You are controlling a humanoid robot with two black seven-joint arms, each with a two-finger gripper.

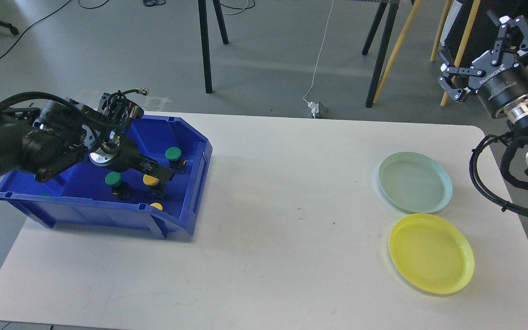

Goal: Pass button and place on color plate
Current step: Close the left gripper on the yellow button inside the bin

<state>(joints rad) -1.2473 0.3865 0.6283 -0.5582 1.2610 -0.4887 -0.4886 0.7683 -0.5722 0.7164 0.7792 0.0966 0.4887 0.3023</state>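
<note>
A blue bin (190, 192) at the table's left holds several push buttons: green ones (173, 153) (113, 178) and yellow ones (151, 181) (156, 206). My left gripper (161, 173) reaches down into the bin, its dark fingers right over the middle yellow button; I cannot tell whether they are open or touch it. My right gripper (472, 43) is open and empty, held high beyond the table's far right corner. A pale green plate (415, 182) and a yellow plate (431, 253) lie empty at the right.
Black cables loop from my right arm (488, 183) just past the table's right edge, close to the pale green plate. Stand legs (381, 59) and wooden poles stand on the floor behind the table. The white table (268, 229) spans the bin and the plates.
</note>
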